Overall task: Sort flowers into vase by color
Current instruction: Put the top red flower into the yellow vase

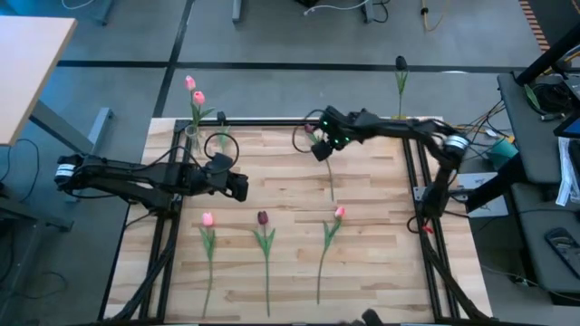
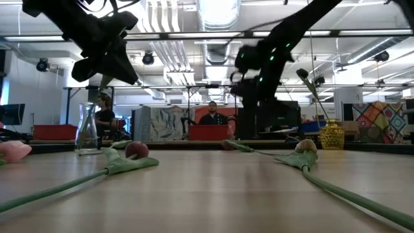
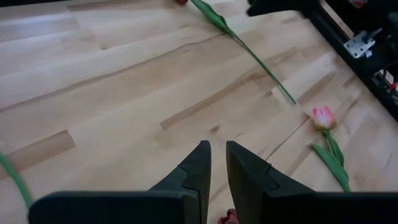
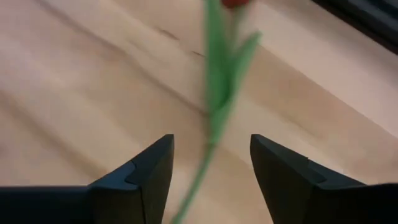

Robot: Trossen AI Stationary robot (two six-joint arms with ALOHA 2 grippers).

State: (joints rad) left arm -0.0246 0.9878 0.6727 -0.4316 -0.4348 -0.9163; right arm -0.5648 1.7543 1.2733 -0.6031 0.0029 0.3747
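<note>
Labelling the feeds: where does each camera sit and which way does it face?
High: overhead, straight down on the wooden slatted table, both arms.
Low: table height, level across to the room; clear glass vase, arms above.
Left wrist: past the narrowly parted left hand at the boards.
Right wrist: past the open right hand at a green-stemmed tulip.
Shared: that tulip in high too.
</note>
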